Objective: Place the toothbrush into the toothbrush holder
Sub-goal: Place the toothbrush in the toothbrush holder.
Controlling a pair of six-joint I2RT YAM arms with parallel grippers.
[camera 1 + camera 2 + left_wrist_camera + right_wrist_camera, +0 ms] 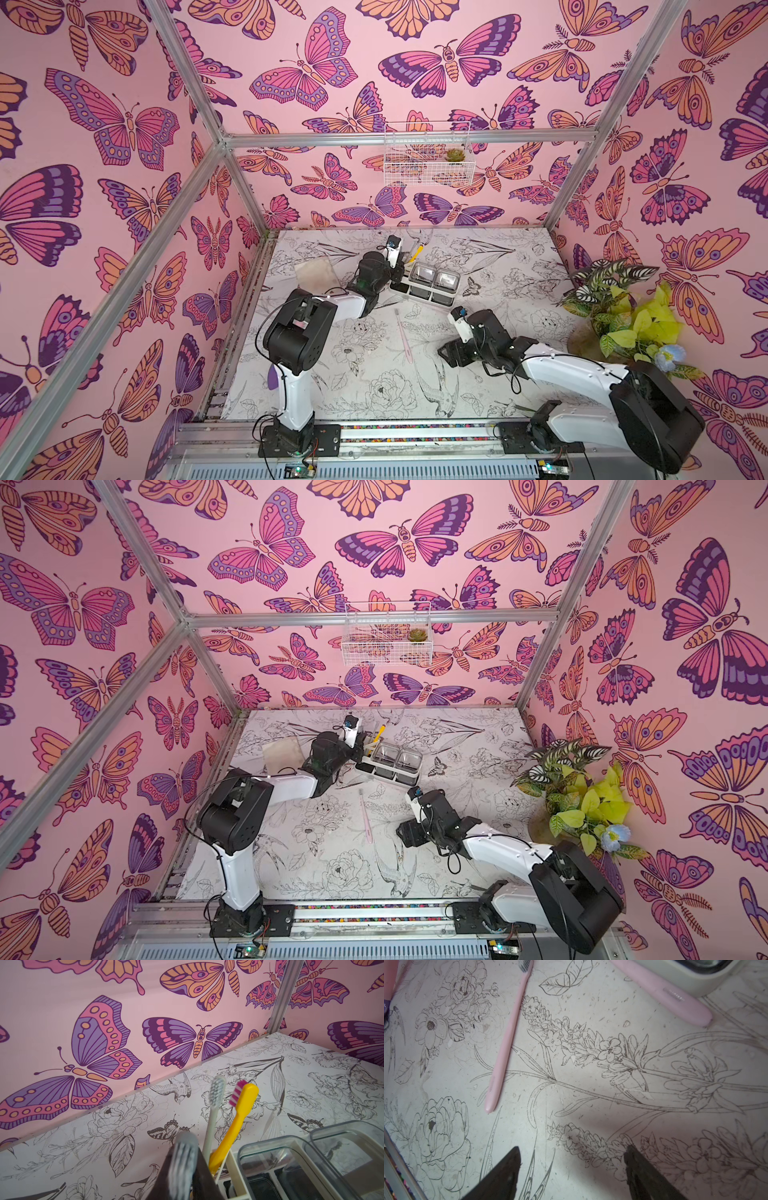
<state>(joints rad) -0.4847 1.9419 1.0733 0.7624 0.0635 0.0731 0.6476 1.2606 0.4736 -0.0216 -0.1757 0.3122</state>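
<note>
Nearest the lens in both top views, the right arm [573, 370] [507, 850] reaches low over the table [374, 395]. Its right pincer [446, 353] is beside a pink toothbrush [402, 336] lying flat near the toothbrush holder [428, 291]. The left pincer [400, 268] is at the holder's slotted end. Left wrist view: a blurred grey toothbrush [184, 1167] stands between the fingers; whether they clamp it cannot be told. A white toothbrush [214, 1109] and a yellow toothbrush [239, 1118] stand in the slots. Right wrist view: jaws wide apart, holding nothing, above the table. A second pink toothbrush [675, 995] lies beside the holder's corner.
</note>
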